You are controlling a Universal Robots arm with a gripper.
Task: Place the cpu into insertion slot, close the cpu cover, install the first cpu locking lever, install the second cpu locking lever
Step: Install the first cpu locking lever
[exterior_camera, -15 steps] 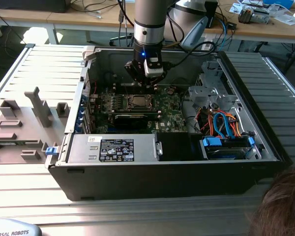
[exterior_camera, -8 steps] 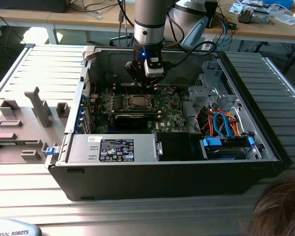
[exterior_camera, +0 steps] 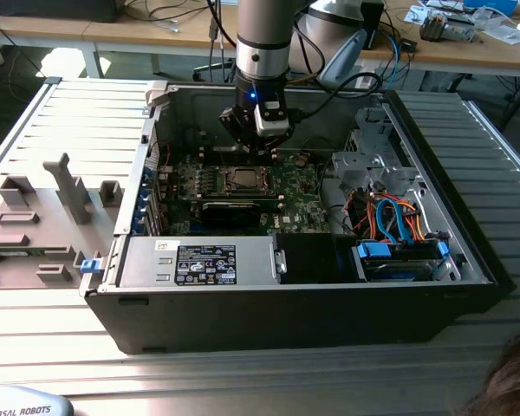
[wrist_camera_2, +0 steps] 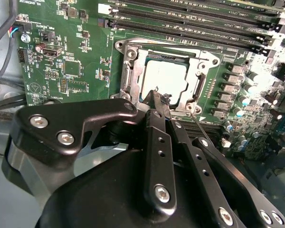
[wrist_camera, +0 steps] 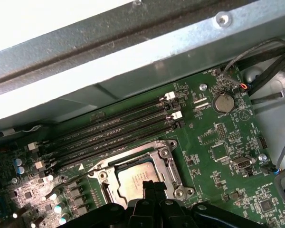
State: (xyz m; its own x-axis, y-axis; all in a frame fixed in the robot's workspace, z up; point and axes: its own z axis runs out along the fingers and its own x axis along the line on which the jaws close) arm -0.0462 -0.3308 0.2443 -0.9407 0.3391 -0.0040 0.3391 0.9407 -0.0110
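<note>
Exterior view: my end effector hangs inside the open computer case, just above the socket. Second wrist view: fingers pinched narrow, tips at the cpu cover edge; cpu seated in the socket. First wrist view: cpu under the closed cover.

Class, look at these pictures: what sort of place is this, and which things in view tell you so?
Probably a robotics lab or workshop: an open computer case lies on a ribbed metal bench, the gripper is over the cpu, and cluttered wooden desks stand behind.
</note>
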